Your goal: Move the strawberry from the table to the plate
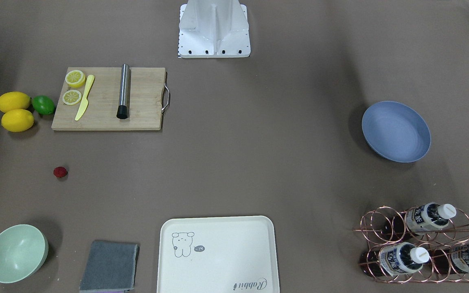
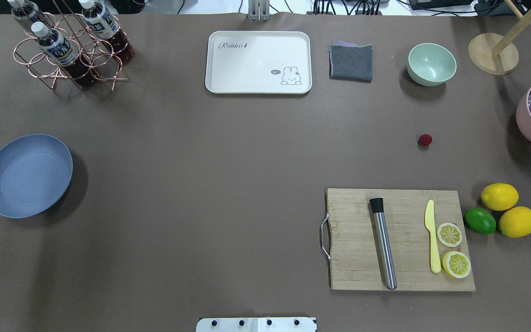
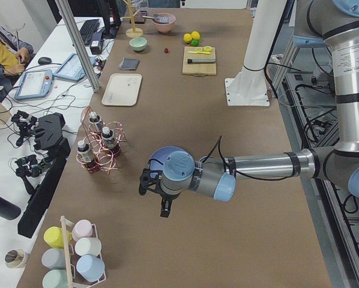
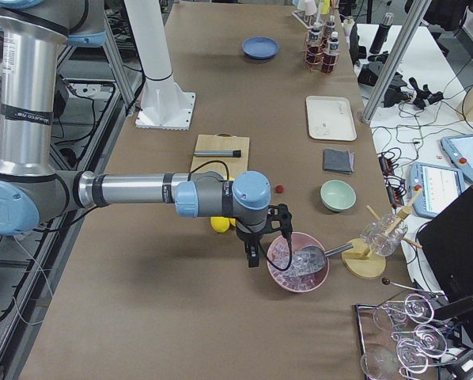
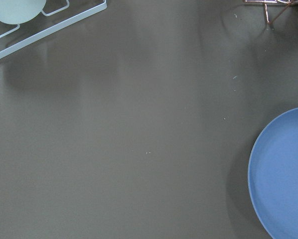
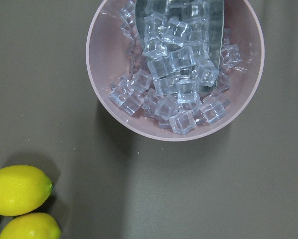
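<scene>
The strawberry [image 1: 60, 172] [image 2: 425, 140] is a tiny dark-red berry lying alone on the brown table [image 2: 201, 161], between the mint bowl and the cutting board. The blue-grey plate [image 2: 26, 175] [image 1: 396, 131] sits empty at the opposite end of the table. My left gripper [image 3: 155, 198] hangs over the table beside the plate [image 5: 283, 174], and it is open. Above the pink ice bowl [image 4: 298, 264] hovers my right gripper [image 4: 268, 245], a short way from the strawberry [image 4: 279, 188]; it is open too.
A wooden cutting board [image 2: 399, 239] carries a steel muddler, a yellow knife and lemon slices. Two lemons [image 2: 499, 196] and a lime [image 2: 480, 221] lie beside it. A mint bowl [image 2: 431, 63], grey cloth [image 2: 351, 62], cream tray [image 2: 258, 62] and copper bottle rack [image 2: 69, 46] line the far edge.
</scene>
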You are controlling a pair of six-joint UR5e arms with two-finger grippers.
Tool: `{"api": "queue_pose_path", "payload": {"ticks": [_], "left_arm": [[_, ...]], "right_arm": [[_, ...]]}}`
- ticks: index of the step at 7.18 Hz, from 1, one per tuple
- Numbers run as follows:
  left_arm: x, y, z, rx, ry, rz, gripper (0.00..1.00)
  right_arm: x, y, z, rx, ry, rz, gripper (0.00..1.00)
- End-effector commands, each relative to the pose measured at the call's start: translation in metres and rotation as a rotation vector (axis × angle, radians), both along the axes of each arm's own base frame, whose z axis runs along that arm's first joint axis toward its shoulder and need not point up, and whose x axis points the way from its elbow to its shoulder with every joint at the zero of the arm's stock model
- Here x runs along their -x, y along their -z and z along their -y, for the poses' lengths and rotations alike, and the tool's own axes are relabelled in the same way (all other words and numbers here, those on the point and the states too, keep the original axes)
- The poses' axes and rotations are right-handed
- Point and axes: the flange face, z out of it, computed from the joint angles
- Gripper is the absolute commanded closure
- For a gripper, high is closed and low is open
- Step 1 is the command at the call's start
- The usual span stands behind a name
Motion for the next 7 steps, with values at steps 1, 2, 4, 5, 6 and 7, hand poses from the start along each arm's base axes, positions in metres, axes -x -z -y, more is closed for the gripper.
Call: {"api": "queue_pose_path", "payload": {"ticks": [1, 2, 4, 5, 6, 7], "left_arm": [[-0.001, 0.006, 0.001, -0.017, 0.003, -0.006, 0.02], [-0.001, 0.004, -0.003, -0.047, -0.002, 0.001, 0.02], [-0.016, -0.007, -0.003, -0.019, -0.031, -0.006, 0.02], [-0.018, -0.007, -0.004, -0.023, -0.038, -0.007, 0.02], [-0.018, -0.007, -0.003, -0.023, -0.038, -0.007, 0.02], [-0.018, -0.007, -0.003, -0.026, -0.039, -0.007, 0.02]], "right_arm": [[-0.004, 0.002, -0.003, -0.004, -0.009, 0.001, 0.00], [-0.006, 0.000, -0.008, 0.002, -0.014, 0.001, 0.00], [-0.006, 0.001, -0.011, 0.002, -0.014, 0.003, 0.00], [-0.006, 0.002, -0.011, -0.002, -0.014, 0.001, 0.00], [-0.006, 0.007, -0.012, -0.011, -0.013, 0.001, 0.00], [-0.006, 0.003, -0.018, -0.002, -0.013, 0.001, 0.00]]}}
